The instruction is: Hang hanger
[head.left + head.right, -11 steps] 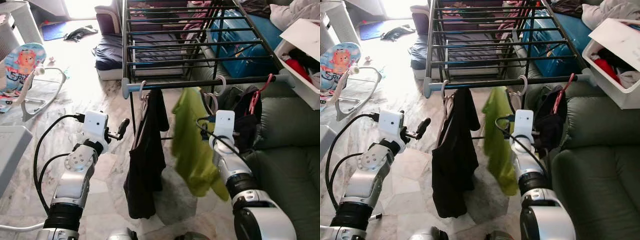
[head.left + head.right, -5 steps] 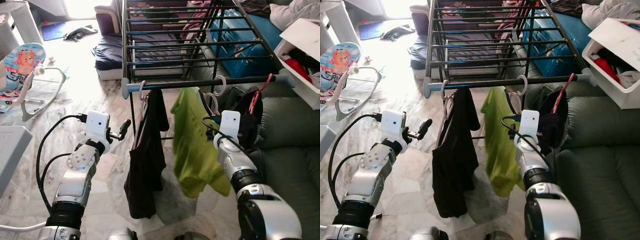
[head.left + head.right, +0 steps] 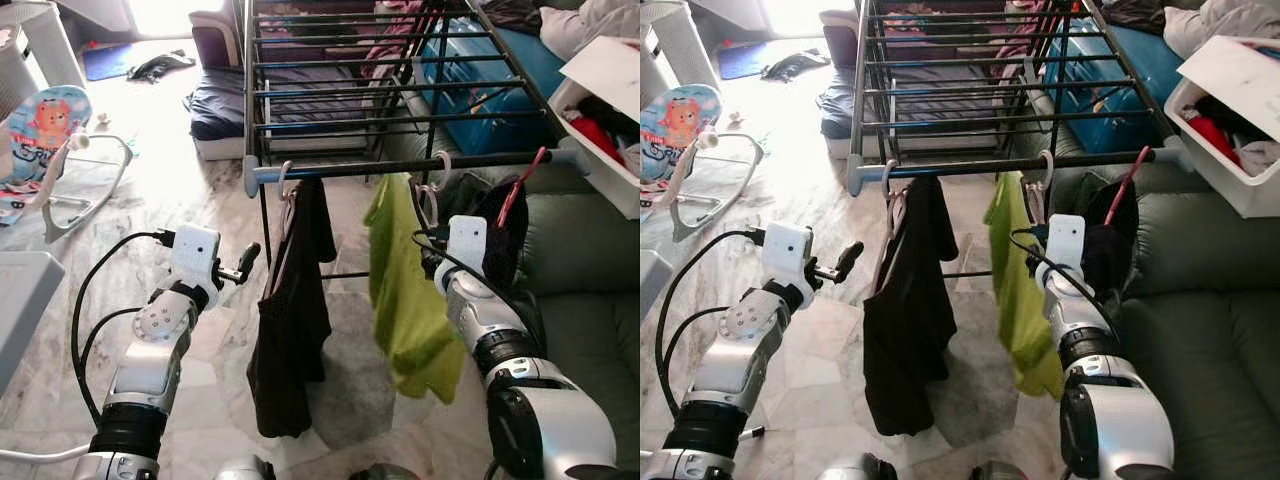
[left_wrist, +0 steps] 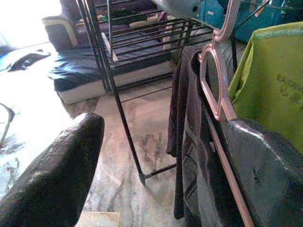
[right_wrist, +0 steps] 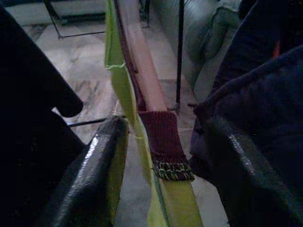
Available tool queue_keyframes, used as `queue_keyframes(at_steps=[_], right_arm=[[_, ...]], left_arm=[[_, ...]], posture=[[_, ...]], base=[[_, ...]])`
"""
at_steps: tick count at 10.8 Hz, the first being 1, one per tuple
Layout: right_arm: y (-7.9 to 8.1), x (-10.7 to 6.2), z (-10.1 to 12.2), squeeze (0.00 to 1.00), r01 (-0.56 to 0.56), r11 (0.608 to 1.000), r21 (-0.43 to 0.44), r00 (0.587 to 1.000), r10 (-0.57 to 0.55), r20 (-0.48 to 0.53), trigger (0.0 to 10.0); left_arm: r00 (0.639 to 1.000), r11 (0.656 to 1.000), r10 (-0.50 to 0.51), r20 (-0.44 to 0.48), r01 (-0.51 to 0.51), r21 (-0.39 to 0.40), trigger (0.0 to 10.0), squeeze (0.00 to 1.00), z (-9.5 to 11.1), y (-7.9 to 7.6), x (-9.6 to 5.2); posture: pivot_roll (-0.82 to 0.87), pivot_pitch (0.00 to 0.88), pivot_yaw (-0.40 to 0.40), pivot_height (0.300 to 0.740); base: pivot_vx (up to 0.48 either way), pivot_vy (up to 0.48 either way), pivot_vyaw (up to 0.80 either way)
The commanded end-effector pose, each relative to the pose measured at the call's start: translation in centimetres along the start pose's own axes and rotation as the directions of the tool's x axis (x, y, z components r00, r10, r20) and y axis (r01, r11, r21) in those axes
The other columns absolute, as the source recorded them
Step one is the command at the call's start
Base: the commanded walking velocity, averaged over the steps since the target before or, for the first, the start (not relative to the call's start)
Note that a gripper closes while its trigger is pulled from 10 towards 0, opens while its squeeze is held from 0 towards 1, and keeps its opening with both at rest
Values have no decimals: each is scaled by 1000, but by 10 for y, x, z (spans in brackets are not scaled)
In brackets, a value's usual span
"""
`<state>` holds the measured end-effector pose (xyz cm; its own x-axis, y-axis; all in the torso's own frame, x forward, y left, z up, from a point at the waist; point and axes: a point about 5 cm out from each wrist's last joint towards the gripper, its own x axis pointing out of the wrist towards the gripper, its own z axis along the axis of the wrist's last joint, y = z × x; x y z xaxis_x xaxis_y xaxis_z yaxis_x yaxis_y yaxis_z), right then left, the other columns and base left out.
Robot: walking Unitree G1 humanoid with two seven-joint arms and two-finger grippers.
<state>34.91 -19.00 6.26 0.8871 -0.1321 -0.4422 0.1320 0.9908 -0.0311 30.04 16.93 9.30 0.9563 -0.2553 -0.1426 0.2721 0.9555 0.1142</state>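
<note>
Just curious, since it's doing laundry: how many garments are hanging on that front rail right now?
3: a black garment at the rail's left end, a green shirt in the middle, and a dark garment on a red hanger at right. Others may be hidden behind.

Left gripper (image 4: 156, 156) is open: one black finger (image 4: 52, 175) on one side, the other (image 4: 265, 175) on the opposite side, nothing between them. Past the gap: pale hanger (image 4: 213, 85) with a dark garment (image 4: 187, 142) draped on it, hook reaching up toward a grey rail end (image 4: 177, 7). Green shirt (image 4: 270, 85) hangs just beside the hanger, faint print on it. Black rack (image 4: 137, 47) stands behind on marble floor (image 4: 118, 156). Dark mattress (image 4: 94, 71) lies beyond the rack. Blue case (image 4: 255, 14) at far edge.
</note>
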Motion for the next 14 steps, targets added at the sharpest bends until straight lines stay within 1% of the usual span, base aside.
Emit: queue_keyframes(at_steps=[1,2,4,8,14], right_arm=[[1,1,3,0,-9,1000,9,1000,10,-7,0],[5,0,-3,0,-21,1000,8,1000,21,-20,0],[6,0,-6,0,-28,999,14,999,29,-25,0],[5,1,1,0,-29,1000,11,1000,29,9,0],[5,1,2,0,-26,999,-27,999,27,35,0]], left_arm=[[1000,1000,-10,-20,10,14,10000,0,-2,1,-1],[1000,1000,-9,-22,10,16,10000,0,-2,1,-1],[1000,1000,-10,-25,10,18,10000,0,-3,1,-1],[1000,1000,-13,-24,14,21,10000,0,-2,-1,0],[999,999,-12,-39,14,30,10000,0,-3,-1,0]], posture=[[-10,0,3,740],[-10,0,3,740],[-8,0,7,740],[-9,0,6,740],[-9,0,8,740]], base=[[0,0,0],[0,0,0],[0,0,0],[0,0,0],[0,0,0]])
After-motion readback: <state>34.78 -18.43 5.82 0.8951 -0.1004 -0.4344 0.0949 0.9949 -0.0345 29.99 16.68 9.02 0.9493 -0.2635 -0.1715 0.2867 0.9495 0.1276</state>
